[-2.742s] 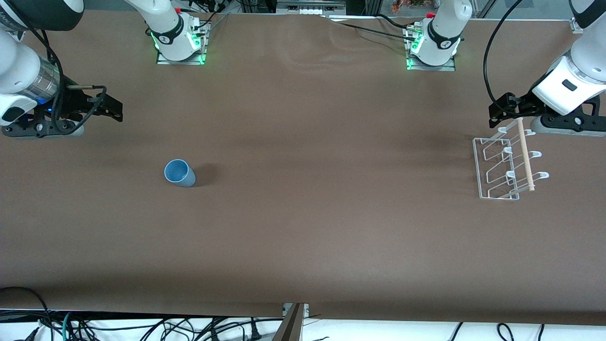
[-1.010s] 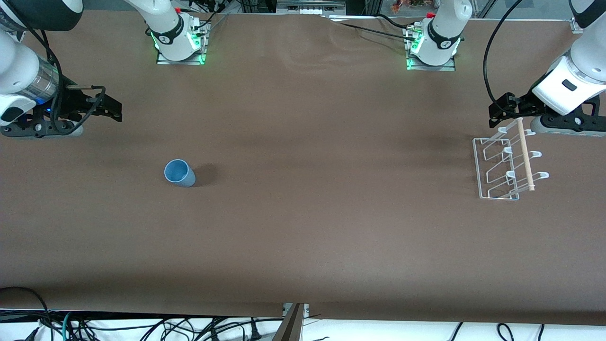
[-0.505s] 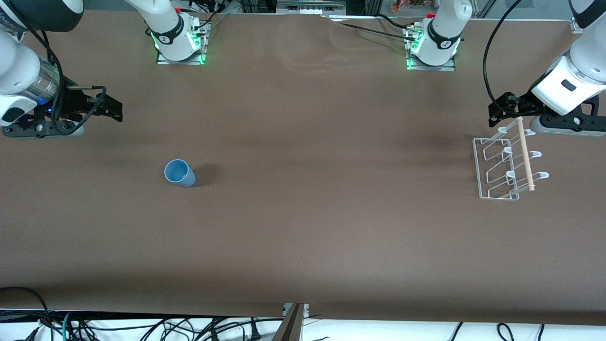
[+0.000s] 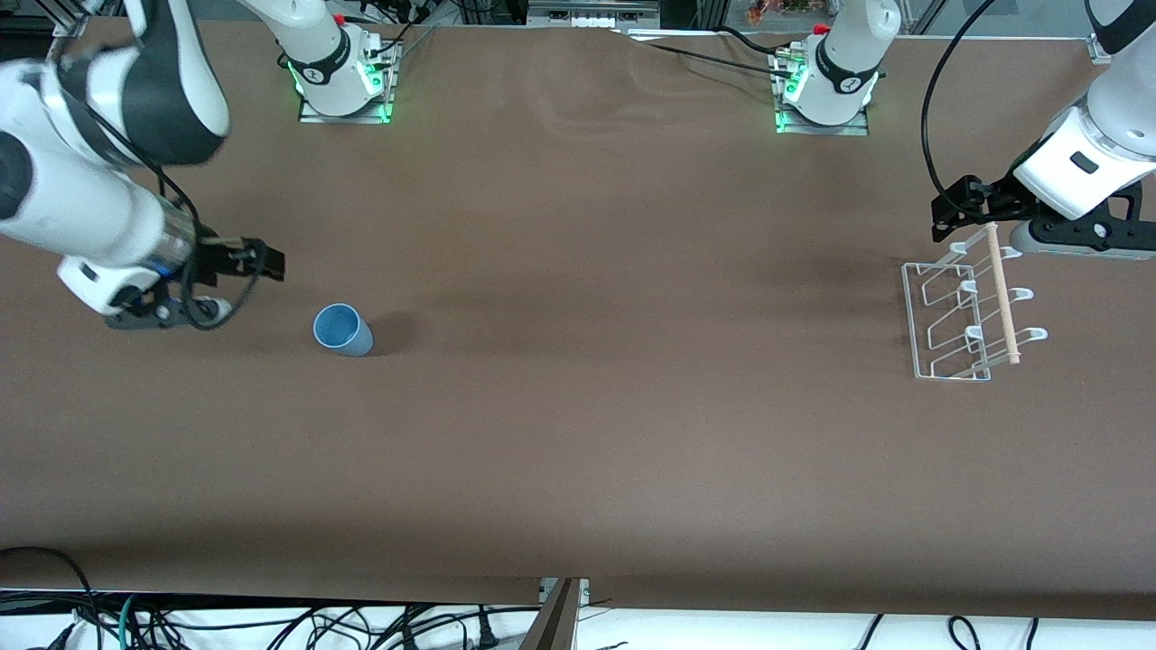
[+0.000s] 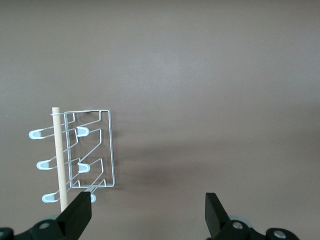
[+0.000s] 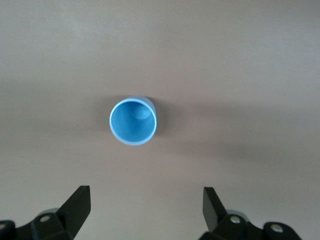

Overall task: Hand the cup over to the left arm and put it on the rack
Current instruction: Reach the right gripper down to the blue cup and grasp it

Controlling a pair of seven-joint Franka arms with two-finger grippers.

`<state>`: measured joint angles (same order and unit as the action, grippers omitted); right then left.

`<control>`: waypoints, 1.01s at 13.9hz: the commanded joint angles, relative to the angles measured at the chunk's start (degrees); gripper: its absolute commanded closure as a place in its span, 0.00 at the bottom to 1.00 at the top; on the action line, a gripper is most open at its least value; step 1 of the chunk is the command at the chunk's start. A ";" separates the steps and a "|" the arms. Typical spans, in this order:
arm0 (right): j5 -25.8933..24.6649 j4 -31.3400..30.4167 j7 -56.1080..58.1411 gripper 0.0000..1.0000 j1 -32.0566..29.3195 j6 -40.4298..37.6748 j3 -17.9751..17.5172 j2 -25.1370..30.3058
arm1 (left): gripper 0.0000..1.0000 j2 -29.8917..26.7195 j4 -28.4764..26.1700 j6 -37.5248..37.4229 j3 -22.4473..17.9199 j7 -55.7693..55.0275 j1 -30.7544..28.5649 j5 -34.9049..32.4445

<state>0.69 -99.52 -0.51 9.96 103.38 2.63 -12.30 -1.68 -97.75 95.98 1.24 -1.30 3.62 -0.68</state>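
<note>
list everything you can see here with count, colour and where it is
cup: one, light blue, upright on the table toward the right arm's end
rack: one, white wire with a light wooden dowel, on the table toward the left arm's end
table: one, brown, bears the cup and rack
right tool: one, black, open, over the table beside the cup, not touching it
left tool: one, black, open, over the rack's edge, waiting

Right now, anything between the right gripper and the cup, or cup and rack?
Nothing visible. The right gripper, open, hangs near the upright cup with only bare table between; bare table too from cup to rack, where the left gripper waits open.
</note>
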 commanded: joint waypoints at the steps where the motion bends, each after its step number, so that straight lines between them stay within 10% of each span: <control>1: 0.98 -1.38 3.58 0.01 -0.20 5.32 0.09 -3.33 | 0.00 -0.16 0.46 -0.80 0.16 -0.28 -0.02 -0.11; 14: 0.89 -8.94 6.66 0.02 -0.20 22.04 0.09 -13.62 | 0.00 -0.16 0.55 -0.80 0.25 -0.28 -0.02 -0.02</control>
<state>0.69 -107.41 4.85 9.84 124.46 2.87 -26.02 -1.68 -97.75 95.96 1.36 -1.30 3.62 -0.68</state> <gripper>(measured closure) 0.009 0.000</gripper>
